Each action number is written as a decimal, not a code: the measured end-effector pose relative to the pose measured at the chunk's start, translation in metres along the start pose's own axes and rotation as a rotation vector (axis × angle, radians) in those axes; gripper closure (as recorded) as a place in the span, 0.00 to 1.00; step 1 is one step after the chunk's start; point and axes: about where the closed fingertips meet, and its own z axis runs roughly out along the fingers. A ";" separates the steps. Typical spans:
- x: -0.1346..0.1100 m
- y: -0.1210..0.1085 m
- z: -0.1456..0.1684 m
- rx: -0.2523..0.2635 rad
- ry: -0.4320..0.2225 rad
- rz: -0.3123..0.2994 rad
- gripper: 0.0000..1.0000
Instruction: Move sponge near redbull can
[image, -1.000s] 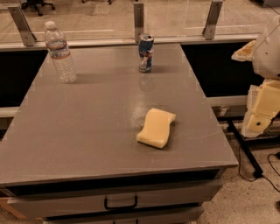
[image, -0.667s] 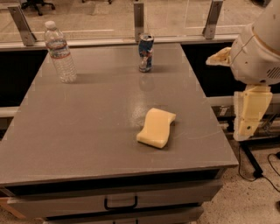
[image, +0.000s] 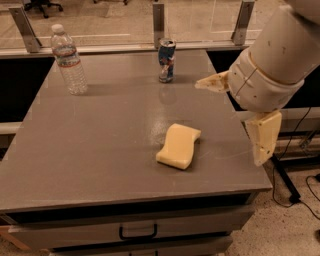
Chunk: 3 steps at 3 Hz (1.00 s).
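Observation:
The pale yellow sponge (image: 178, 145) lies flat on the grey table (image: 95, 135), right of centre and towards the front edge. The redbull can (image: 166, 60) stands upright at the back of the table, well apart from the sponge. My gripper (image: 227, 124) hangs over the table's right edge, to the right of the sponge and above it. It is open and empty, with one cream finger (image: 211, 82) pointing left towards the can's side and the other finger (image: 263, 138) pointing down past the table edge.
A clear plastic water bottle (image: 69, 60) stands at the back left. A glass barrier with metal posts (image: 158, 22) runs behind the table. A drawer with a black handle (image: 137, 232) is under the front edge. Cables (image: 292, 192) lie on the floor at right.
My arm has swung in from the right, so the gripper now reaches over the table's right edge, closer to the sponge. The sponge, can and bottle have not moved.

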 end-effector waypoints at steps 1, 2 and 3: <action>0.002 -0.014 -0.002 0.055 0.015 -0.085 0.00; -0.009 -0.018 0.008 0.050 -0.025 -0.141 0.00; -0.030 -0.030 0.023 0.049 -0.120 -0.261 0.00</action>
